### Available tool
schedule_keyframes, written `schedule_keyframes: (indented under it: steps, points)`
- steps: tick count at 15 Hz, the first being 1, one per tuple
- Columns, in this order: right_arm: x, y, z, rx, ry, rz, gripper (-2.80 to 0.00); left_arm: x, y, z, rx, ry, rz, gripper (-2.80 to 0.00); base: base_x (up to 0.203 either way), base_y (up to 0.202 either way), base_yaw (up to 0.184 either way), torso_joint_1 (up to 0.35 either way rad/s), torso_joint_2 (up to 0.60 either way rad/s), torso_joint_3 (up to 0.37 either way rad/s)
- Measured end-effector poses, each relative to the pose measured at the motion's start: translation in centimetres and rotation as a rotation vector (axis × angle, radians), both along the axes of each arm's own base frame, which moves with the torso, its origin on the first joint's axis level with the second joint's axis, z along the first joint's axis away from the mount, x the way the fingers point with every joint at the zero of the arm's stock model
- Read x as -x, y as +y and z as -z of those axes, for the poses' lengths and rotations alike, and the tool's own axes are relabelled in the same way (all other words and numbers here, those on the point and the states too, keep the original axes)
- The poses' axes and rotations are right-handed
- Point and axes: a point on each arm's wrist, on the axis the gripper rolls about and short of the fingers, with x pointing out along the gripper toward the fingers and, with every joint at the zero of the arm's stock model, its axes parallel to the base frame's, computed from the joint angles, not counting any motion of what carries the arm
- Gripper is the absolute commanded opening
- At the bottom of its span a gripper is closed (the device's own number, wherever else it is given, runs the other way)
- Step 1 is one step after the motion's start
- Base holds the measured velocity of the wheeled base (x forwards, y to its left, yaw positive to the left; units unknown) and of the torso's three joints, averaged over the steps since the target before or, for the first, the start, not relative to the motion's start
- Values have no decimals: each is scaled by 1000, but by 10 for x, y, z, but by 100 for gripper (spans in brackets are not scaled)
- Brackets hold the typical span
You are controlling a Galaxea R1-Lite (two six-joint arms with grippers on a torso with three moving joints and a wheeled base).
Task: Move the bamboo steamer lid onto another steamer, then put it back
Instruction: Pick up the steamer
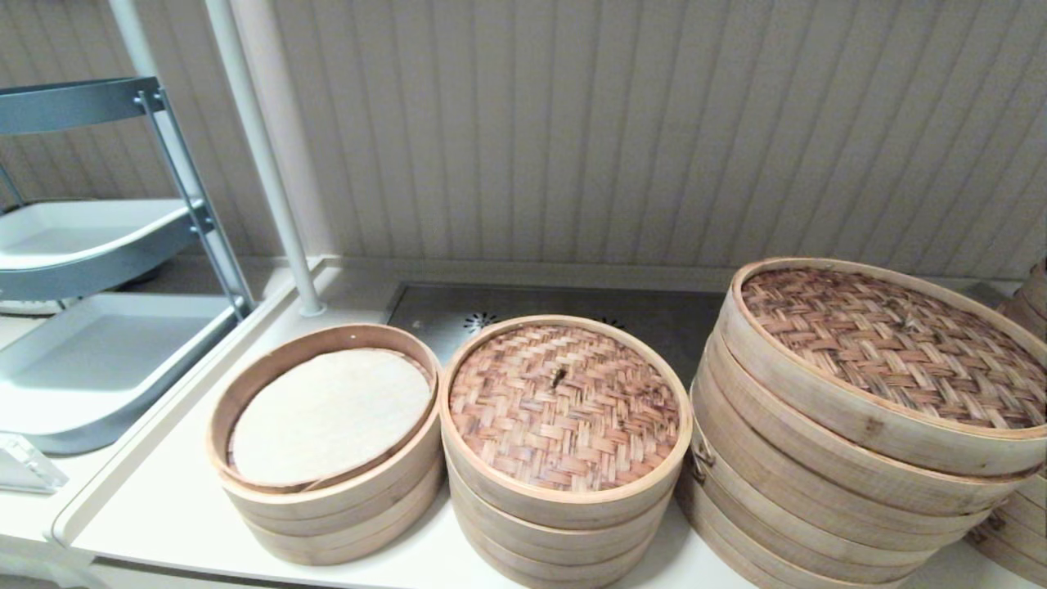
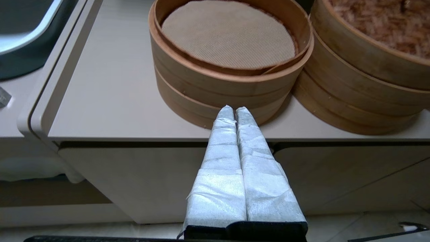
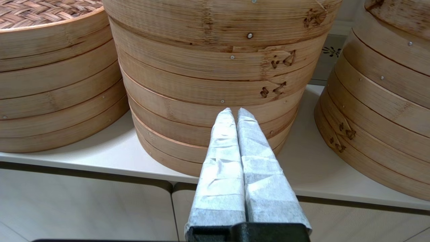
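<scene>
The pale tabletop (image 1: 180, 523) carries three bamboo stacks in a row against a ribbed wall. Largest is the big steamer stack (image 1: 851, 458) on the robot's right, capped by a wide dark woven lid (image 1: 896, 343) (a further stack shows only as a sliver at the far right edge). Beside it and touching it at the base, the middle small stack wears the bamboo steamer lid (image 1: 564, 405), its reddish-brown weave ringed by a pale rim and marked by a tiny dark knot at centre; the lid sits level and closed on its steamer. Just to the left, touching that stack, stands another steamer (image 1: 327, 433), open, with a pale liner lying inside it. Off the tabletop to the left, a grey rack (image 1: 106, 270) holds white trays. Neither arm shows in the head view. The left claw (image 2: 234, 109) hangs low before the tabletop's front edge, facing the open steamer, fingers pressed together and holding nothing. The right claw (image 3: 234, 111) sits likewise before the big stack, fingers together, empty.
</scene>
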Motion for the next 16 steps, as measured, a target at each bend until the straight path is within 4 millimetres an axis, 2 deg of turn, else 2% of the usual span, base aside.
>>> schedule_keyframes:
  steps: [2, 6, 12, 16]
  points:
    - [0, 0, 0, 0, 0, 0, -280, 1, 0, 14, 2, -35, -11, -280, 0, 0, 0, 0, 0, 0]
    - [0, 0, 0, 0, 0, 0, -280, 6, -4, 24, -7, -61, 4, -280, 0, 0, 0, 0, 0, 0]
    - [0, 0, 0, 0, 0, 0, -280, 15, -4, 68, -89, -96, -11, -280, 0, 0, 0, 0, 0, 0]
    - [0, 0, 0, 0, 0, 0, -280, 17, -3, 78, -137, -159, -59, -280, 0, 0, 0, 0, 0, 0]
